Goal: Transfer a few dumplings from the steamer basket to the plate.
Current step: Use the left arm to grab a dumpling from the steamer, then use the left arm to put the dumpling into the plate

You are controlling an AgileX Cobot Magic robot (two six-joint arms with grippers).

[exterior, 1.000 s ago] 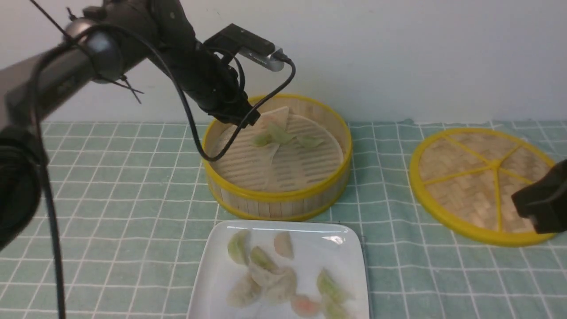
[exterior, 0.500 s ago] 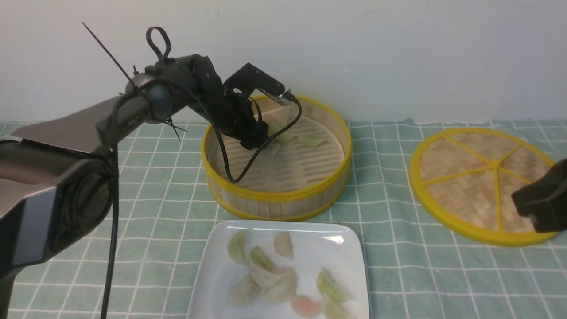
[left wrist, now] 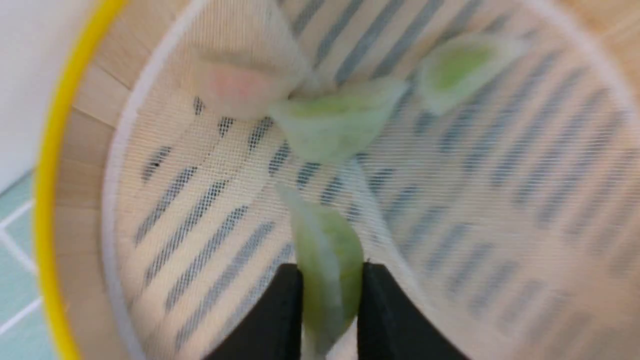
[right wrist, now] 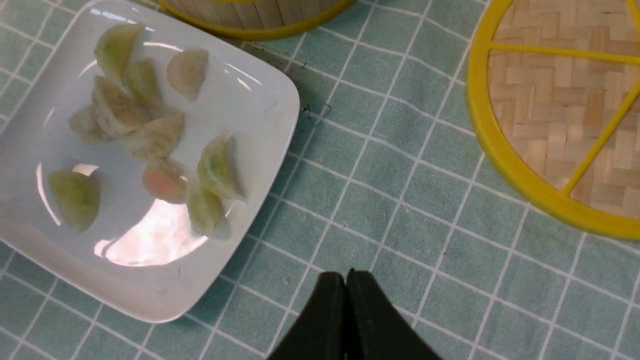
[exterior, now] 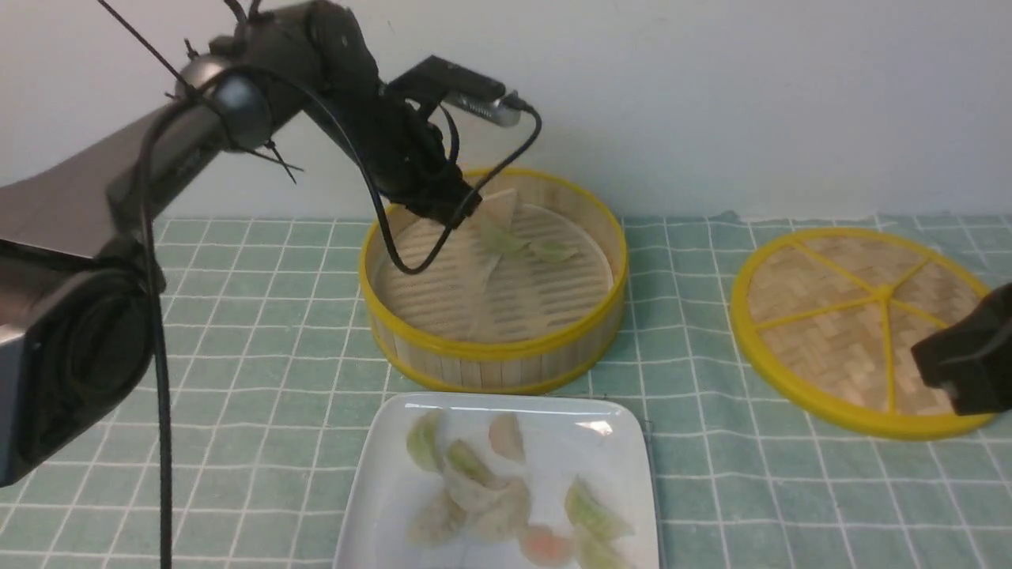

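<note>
My left gripper (left wrist: pixel 330 272) is shut on a pale green dumpling (left wrist: pixel 327 250), held on edge between the black fingers just above the liner. In the front view this gripper (exterior: pixel 455 207) hangs over the back left of the steamer basket (exterior: pixel 490 348). Inside the basket lie two green dumplings (exterior: pixel 506 241) (exterior: pixel 553 251), and a pinkish one (left wrist: pixel 235 87) shows in the left wrist view. The white plate (exterior: pixel 379 490) in front of the basket holds several dumplings (exterior: pixel 474 482). My right gripper (right wrist: pixel 346 275) is shut and empty above the cloth, to the right of the plate (right wrist: pixel 260 115).
The flat woven yellow-rimmed lid (exterior: pixel 862 324) lies on the green checked cloth (exterior: pixel 261 356) at the right, partly behind my right arm (exterior: pixel 961 367). The left arm's cable (exterior: pixel 395 253) hangs into the basket. A pale wall runs close behind the basket.
The left gripper dipped into the basket with jaws wide, closed on a green dumpling and rose a little. That dumpling is gone from the liner. The right arm has not moved.
</note>
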